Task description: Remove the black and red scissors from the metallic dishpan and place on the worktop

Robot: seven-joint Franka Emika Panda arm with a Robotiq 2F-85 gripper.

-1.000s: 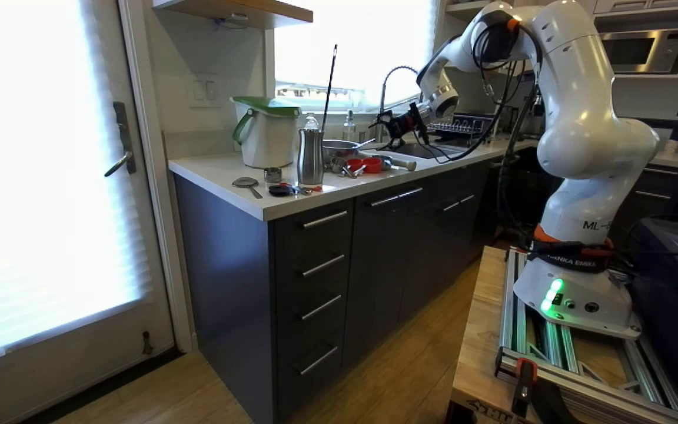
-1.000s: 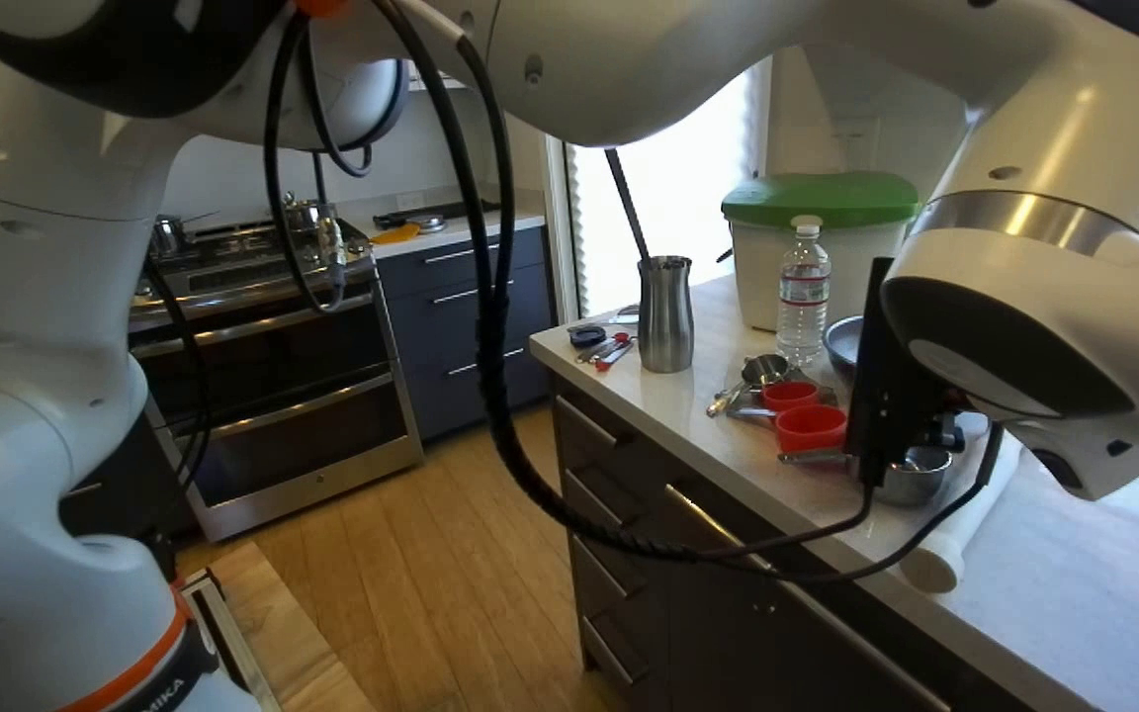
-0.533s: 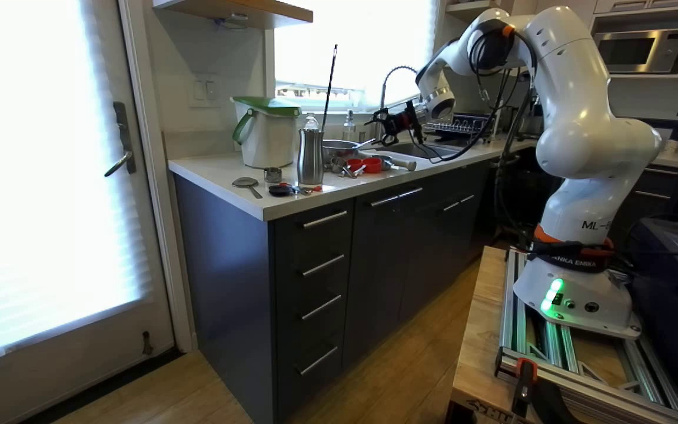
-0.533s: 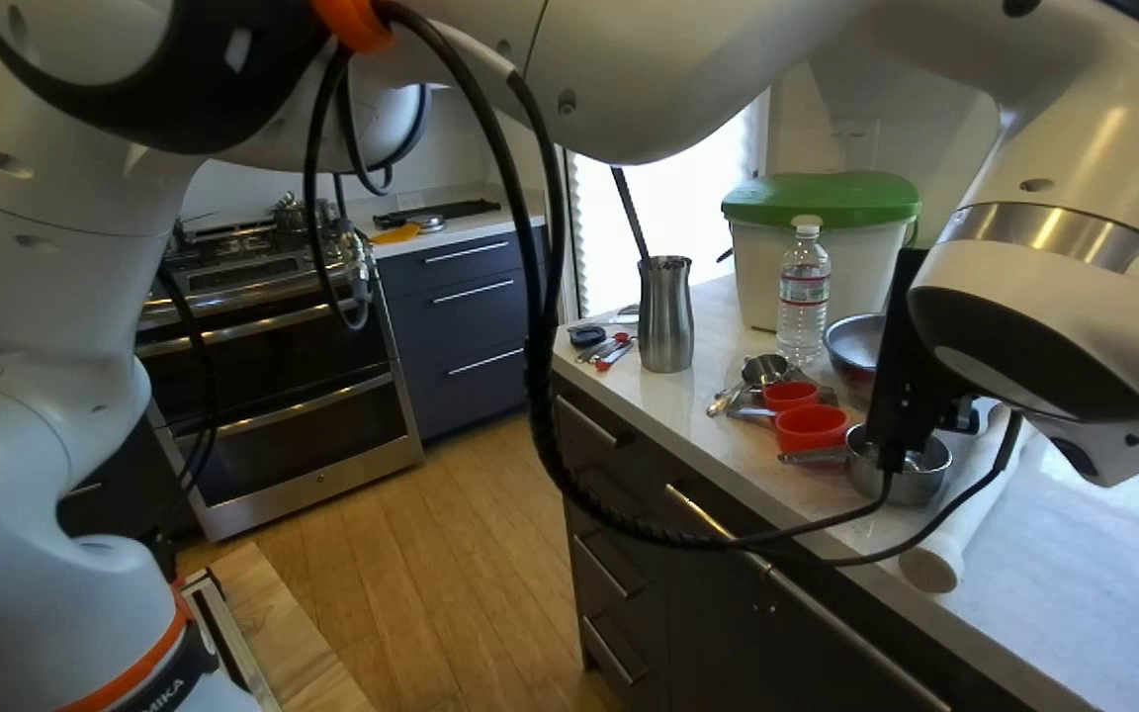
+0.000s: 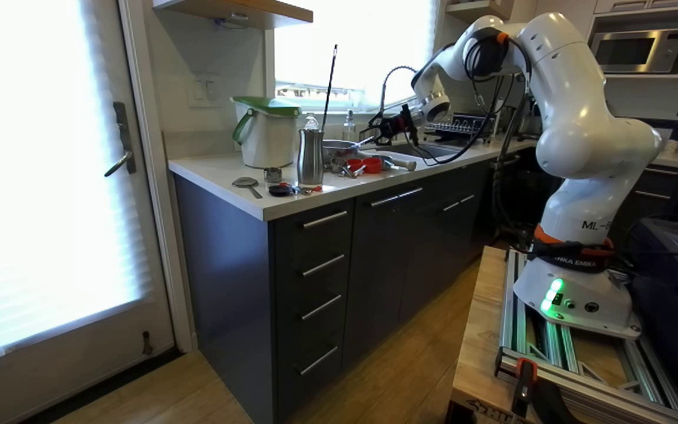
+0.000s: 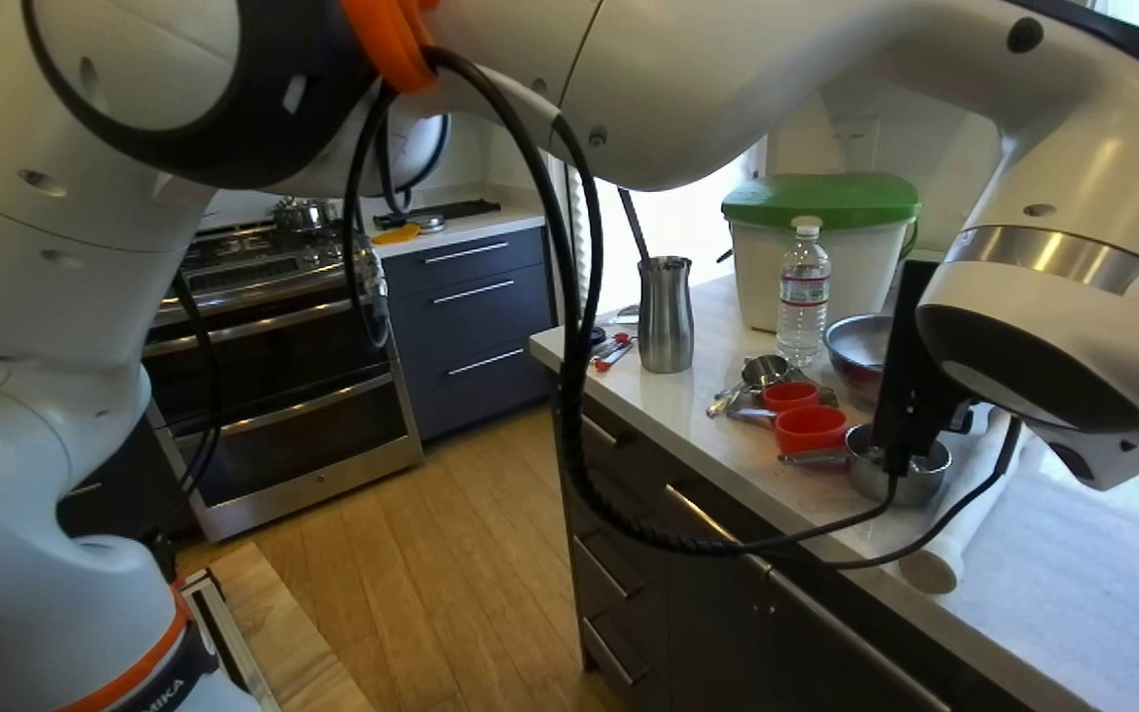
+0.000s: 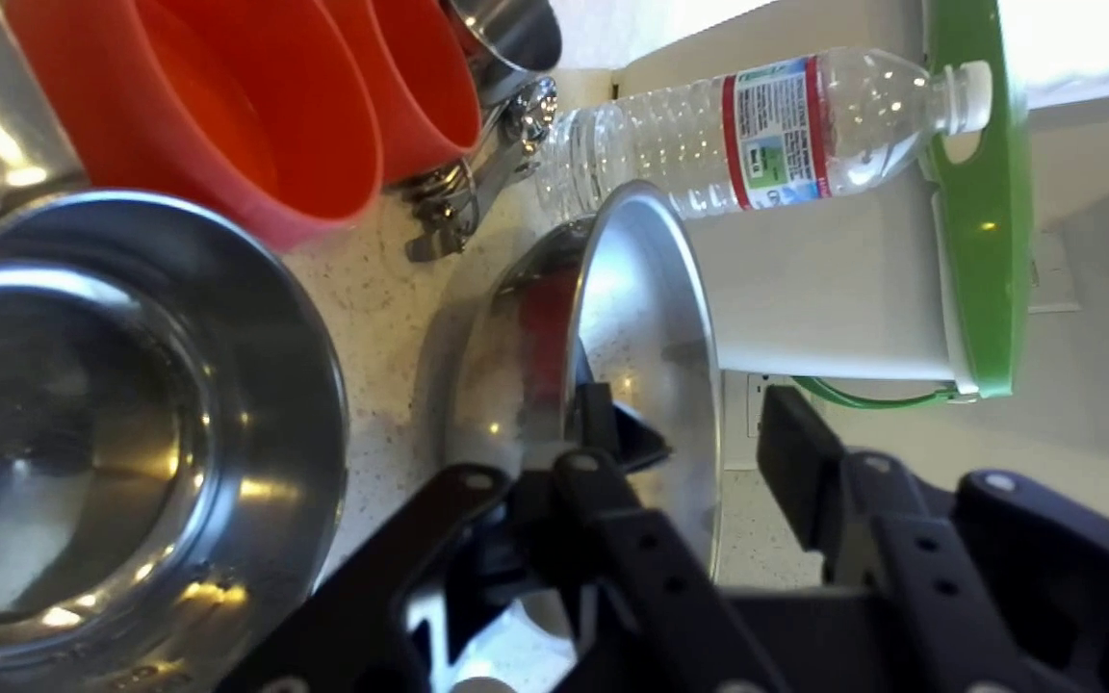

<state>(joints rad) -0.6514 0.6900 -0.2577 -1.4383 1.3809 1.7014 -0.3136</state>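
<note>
- A slim pale shaft [image 5: 364,143] (scissors or not, unclear) rises from the steel bowl [image 5: 336,152], long axis aslant, pointing up.
- Gripper [image 7: 697,435] is half open and closing, visibly empty.
- Shaft's tip shows just beside it in an exterior view.

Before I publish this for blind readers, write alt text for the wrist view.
An open end effector hangs by a steel bowl, one finger hiding part of it, with a steel cup, red cups, bottle and bin nearby.
</note>
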